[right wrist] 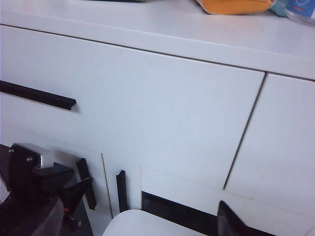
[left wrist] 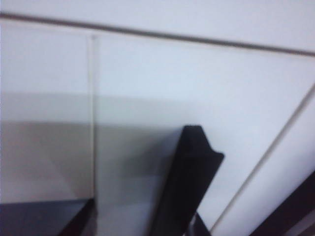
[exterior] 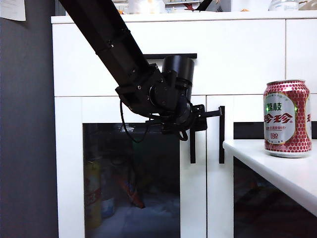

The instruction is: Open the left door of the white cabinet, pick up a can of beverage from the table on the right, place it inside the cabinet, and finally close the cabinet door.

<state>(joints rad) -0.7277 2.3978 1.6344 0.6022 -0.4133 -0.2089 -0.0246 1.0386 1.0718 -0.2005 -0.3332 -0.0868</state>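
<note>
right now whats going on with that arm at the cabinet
The left gripper is at the upper end of the vertical black handle on the left door of the white cabinet, its fingers around the bar. The door looks shut. The can stands upright on the table to the right, untouched. The right gripper hangs back from the cabinet, open and empty.
</note>
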